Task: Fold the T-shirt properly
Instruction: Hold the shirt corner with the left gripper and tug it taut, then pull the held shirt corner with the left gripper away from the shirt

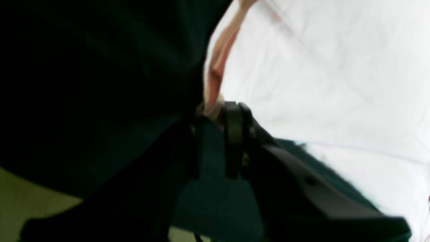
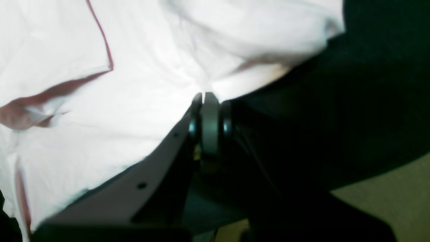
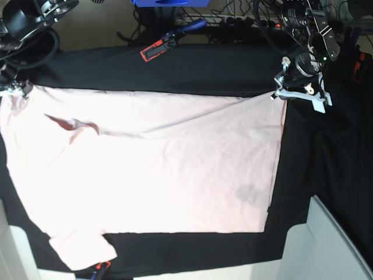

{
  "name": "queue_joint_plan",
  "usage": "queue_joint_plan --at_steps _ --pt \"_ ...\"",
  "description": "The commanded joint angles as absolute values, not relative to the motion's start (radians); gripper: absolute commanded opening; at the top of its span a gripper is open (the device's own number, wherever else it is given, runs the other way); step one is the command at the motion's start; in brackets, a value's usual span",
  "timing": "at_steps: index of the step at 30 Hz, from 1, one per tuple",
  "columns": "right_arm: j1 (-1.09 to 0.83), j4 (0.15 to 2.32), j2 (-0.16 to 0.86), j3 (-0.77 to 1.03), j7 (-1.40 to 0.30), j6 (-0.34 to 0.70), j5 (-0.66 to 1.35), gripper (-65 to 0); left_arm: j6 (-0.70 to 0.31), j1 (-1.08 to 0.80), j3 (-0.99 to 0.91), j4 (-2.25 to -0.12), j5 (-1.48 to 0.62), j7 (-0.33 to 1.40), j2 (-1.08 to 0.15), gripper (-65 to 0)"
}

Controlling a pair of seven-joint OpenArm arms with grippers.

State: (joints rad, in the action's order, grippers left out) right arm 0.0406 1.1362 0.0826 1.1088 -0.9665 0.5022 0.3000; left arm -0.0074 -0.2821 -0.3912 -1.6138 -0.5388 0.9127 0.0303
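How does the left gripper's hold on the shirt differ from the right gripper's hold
The left gripper pinches a bunched pink edge of the T-shirt at the corner on the base view's right; the right gripper pinches smoother cloth at the corner on that view's left. In the wrist views, pink folds rise above the left gripper, while white cloth lies folded over beside the right one. Both are shut on the shirt's far edge, above the black table cloth.
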Motion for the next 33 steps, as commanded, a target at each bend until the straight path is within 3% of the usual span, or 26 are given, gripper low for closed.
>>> queue_joint_plan --at_steps 1,4,17,24,27,30,33 --pt "0.041 1.171 0.101 1.113 -0.961 0.522 0.305 -64.7 -0.012 -0.282 -0.392 -1.632 -0.545 0.901 0.024 -54.3" --pt "0.027 1.218 0.094 1.113 -0.975 0.561 0.305 -64.7 -0.012 -0.297 -0.394 -1.635 -0.545 0.9 0.024 -54.3" --pt "0.018 1.216 0.094 1.113 -1.001 0.561 0.305 -64.7 -0.018 -0.326 -0.487 -1.629 -0.544 0.9 0.024 -54.3" --pt "0.018 1.216 0.093 1.113 -1.001 0.561 0.305 -64.7 -0.042 -0.332 -0.401 -1.646 -0.544 0.906 0.022 -52.7" --pt "0.018 1.216 0.093 1.112 -1.001 0.561 0.305 -64.7 -0.045 -0.332 -0.381 -1.643 -0.55 0.906 0.022 -44.2" --pt "0.018 1.216 0.093 1.112 -1.001 0.561 0.305 -64.7 -0.045 -0.332 -0.383 -1.646 -0.552 0.906 0.022 -27.0" --pt "0.019 1.216 0.093 1.11 -1.001 0.561 0.305 -64.7 -0.045 -0.332 -0.389 -1.647 -0.552 0.903 0.025 -22.3"
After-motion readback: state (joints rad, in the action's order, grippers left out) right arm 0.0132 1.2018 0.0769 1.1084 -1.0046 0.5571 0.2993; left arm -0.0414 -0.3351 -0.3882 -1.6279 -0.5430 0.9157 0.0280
